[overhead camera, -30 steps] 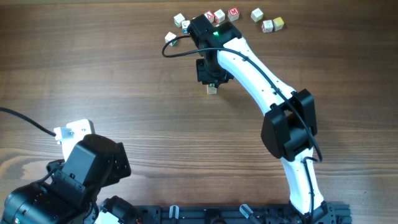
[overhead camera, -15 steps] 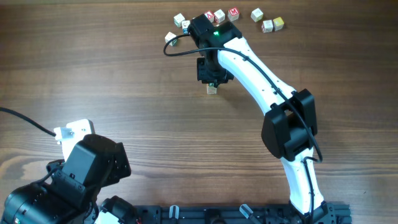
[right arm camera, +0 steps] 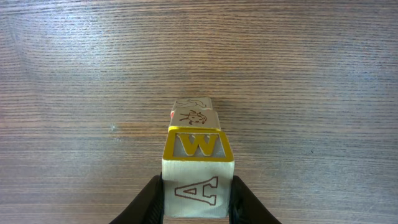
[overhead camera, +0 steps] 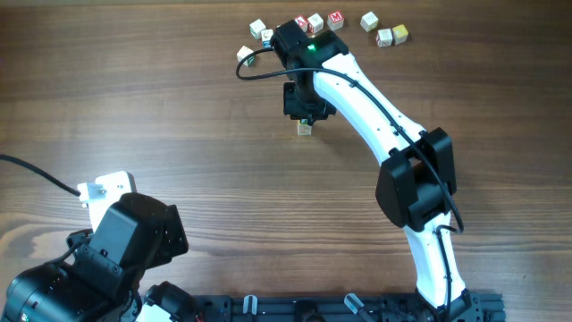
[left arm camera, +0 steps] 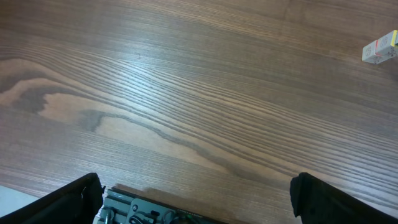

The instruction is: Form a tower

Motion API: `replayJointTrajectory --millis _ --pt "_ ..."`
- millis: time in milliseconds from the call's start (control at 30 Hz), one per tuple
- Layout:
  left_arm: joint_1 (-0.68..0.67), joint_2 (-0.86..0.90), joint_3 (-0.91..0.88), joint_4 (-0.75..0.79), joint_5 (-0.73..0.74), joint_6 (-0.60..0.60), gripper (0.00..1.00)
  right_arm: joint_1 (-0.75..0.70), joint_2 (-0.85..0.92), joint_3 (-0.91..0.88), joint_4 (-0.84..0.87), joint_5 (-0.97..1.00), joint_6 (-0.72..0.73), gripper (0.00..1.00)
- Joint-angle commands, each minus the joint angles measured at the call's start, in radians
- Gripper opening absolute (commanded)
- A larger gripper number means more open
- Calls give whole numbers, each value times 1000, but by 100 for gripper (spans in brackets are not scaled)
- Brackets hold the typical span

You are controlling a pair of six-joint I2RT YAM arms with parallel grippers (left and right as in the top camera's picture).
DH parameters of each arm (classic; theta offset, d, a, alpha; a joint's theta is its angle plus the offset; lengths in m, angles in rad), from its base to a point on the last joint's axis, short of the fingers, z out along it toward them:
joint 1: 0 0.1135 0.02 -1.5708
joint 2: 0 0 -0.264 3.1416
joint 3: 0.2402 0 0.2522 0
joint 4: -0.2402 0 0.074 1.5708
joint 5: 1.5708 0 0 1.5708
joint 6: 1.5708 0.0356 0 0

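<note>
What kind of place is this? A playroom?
Probably a robot lab: a white robot arm and a black arm work at a wooden table, with little letter blocks.

Parts hidden or cut off

From overhead the right gripper (overhead camera: 305,114) covers most of the tower (overhead camera: 305,129); only one low cube shows. In the right wrist view its fingers (right arm camera: 151,202) are cut by the lower edge. The marks on the loose cubes (overhead camera: 368,21) are too small to read.
</note>
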Motion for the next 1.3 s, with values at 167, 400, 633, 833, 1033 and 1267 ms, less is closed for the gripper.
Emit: replayJointTrajectory --millis 167,400,633,833,1033,1267 --pt "5 -1 -1 2 -2 -10 100 -4 -35 12 4 11 16 23" --pt "5 -1 -1 2 -2 -10 100 -4 -35 12 11 11 16 23" --pt "5 -1 -1 2 -2 -10 100 -4 -35 12 11 26 16 23" --pt "5 -1 -1 2 -2 -10 100 -4 -35 11 11 26 16 30" --pt "5 -1 -1 2 -2 -10 100 -4 -35 11 11 26 16 32" --pt "5 -1 -1 2 -2 -10 100 -4 -35 11 11 26 16 36"
